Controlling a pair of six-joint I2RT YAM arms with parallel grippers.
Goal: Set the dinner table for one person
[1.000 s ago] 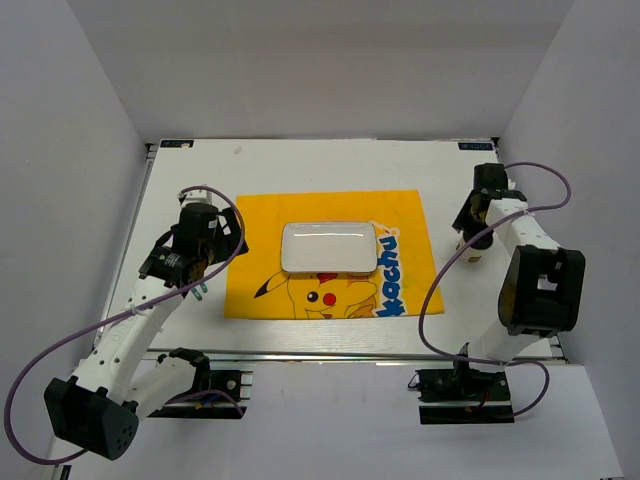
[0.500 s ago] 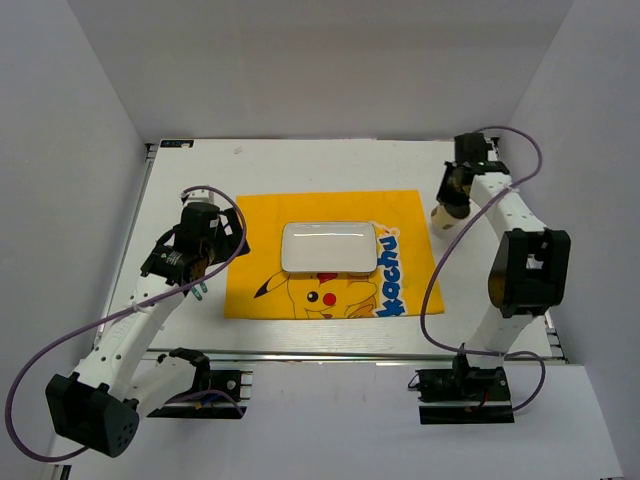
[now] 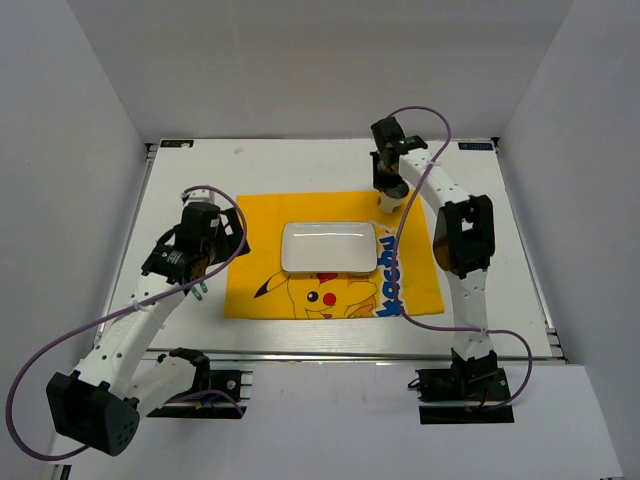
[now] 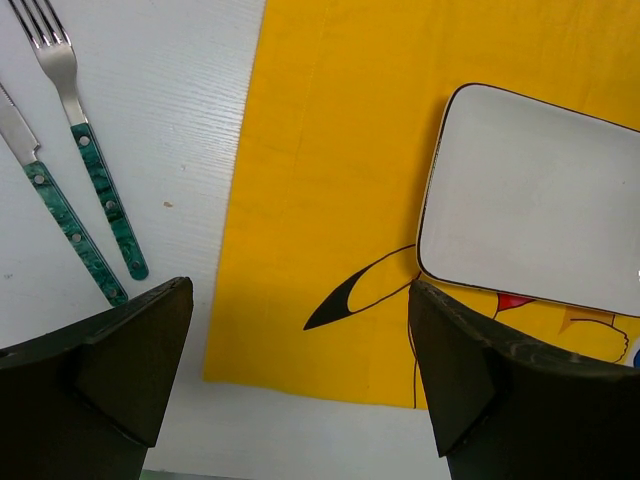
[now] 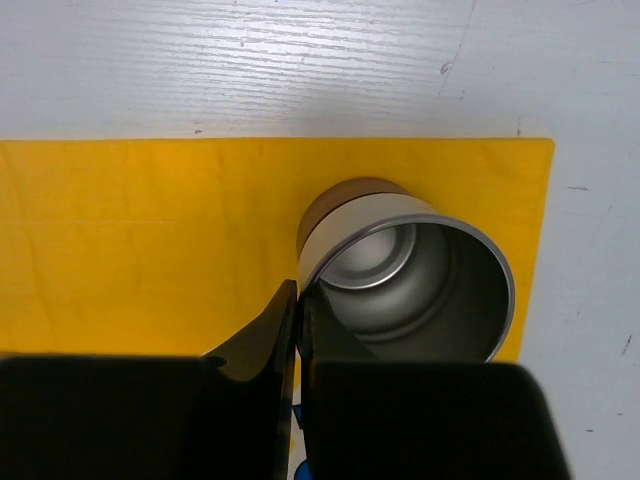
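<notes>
White rectangular plate (image 3: 328,247) sits on the yellow cloth placemat (image 3: 260,215); my right gripper (image 5: 297,295) pinches the steel cup (image 5: 420,280), upper right, unreleased; left gripper (image 4: 300,300) spread; green-handled fork (image 4: 75,110), knife (image 4: 55,215) probably pending.

My white left arm (image 3: 135,322) and right arm (image 3: 468,300), black joint housings (image 3: 460,236), a purple cable (image 3: 208,187) looping off each, black bases (image 3: 462,385) at the near rail of the dinner table (image 3: 300,165), dark wedge fingers (image 4: 120,360).

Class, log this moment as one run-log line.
right tool: shut on cup, placemat far-right corner | left tool: open | plate: on placemat | fork, knife: beside placemat
</notes>
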